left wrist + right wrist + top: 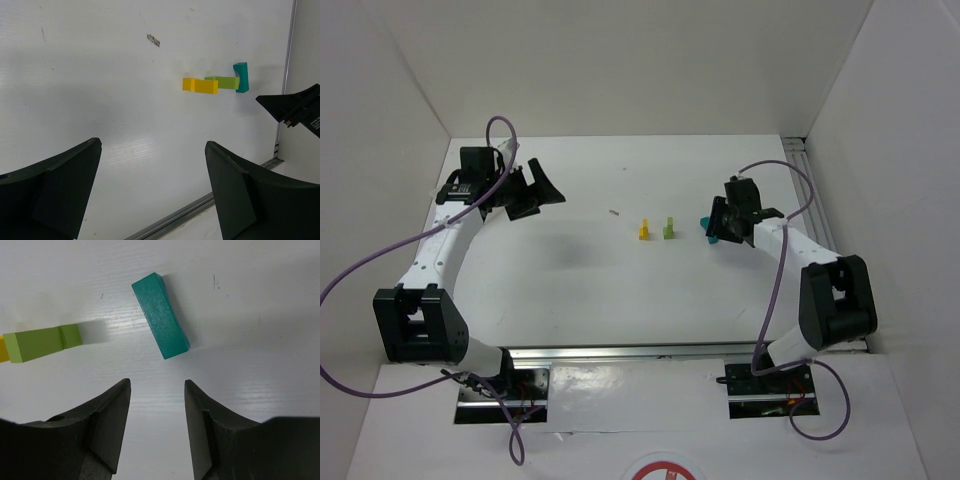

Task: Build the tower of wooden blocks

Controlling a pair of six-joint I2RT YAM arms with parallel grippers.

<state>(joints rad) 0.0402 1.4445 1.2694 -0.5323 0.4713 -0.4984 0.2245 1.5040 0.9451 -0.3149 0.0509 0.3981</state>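
A yellow block (644,230) and a light green block (669,228) stand upright side by side mid-table. The teal arch piece (703,222) lies on the table just right of them, partly hidden by my right gripper (717,232). In the right wrist view the teal piece (160,315) lies flat ahead of my open, empty right gripper (156,385), with the green block (42,342) to its left. My left gripper (542,190) is open and empty, far left of the blocks. The left wrist view shows the yellow block (200,85), the green block (223,81) and the teal piece (241,77).
White walls enclose the table on three sides. A small dark speck (613,212) lies left of the blocks. A metal rail (650,351) runs along the near edge, and another rail (798,160) stands at the back right corner.
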